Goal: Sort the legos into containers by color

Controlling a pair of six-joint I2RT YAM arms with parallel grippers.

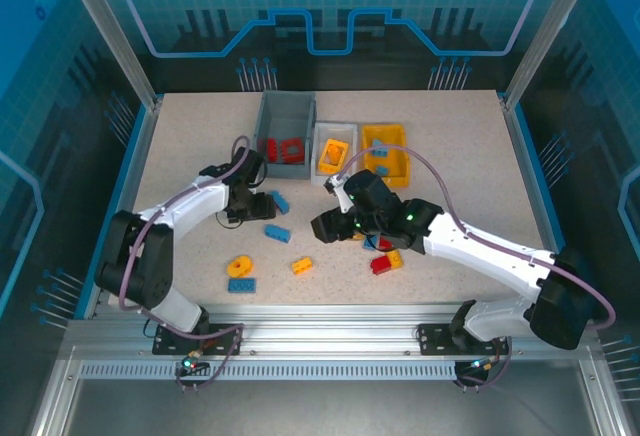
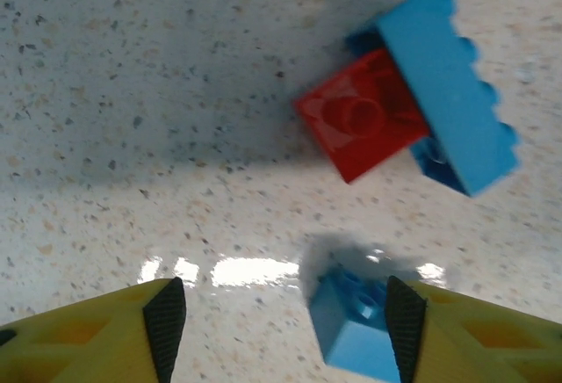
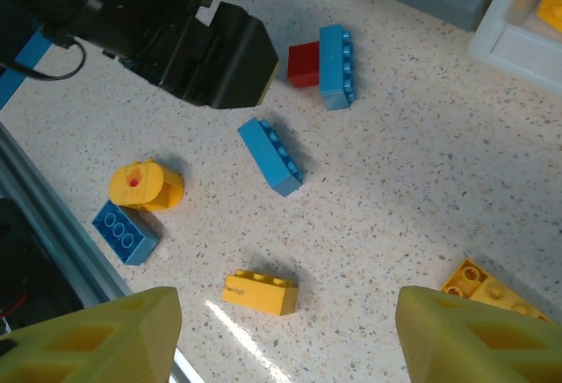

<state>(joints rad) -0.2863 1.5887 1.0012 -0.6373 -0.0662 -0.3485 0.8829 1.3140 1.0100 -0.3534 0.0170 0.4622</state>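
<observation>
Red, blue and yellow-orange legos [image 1: 302, 266] lie scattered on the speckled tabletop [image 1: 190, 156] in front of the grey bin [image 1: 285, 116]: studded blocks, plus a yellow ring [image 1: 240, 266]. The overhead view gives the bins' contents: red pieces [image 1: 283, 149] in the grey bin, a yellow-orange piece [image 1: 334, 153] in the white bin [image 1: 319, 151] beside it, and blue in the yellow bin [image 1: 398, 168] beyond. The left wrist view gives close detail. The left gripper [image 2: 285, 330], just in front of the grey bin, has its jaws partly open and clamped on nothing. A long blue brick [image 2: 351, 330] lies on the table below them, partly hidden by one finger, and ahead a red brick [image 2: 360, 124] touches another long blue brick [image 2: 448, 84]. The right gripper [image 3: 281, 339], in front and right of the grey bin, hangs with jaws spread and empty above a yellow brick [image 3: 260, 292].
</observation>
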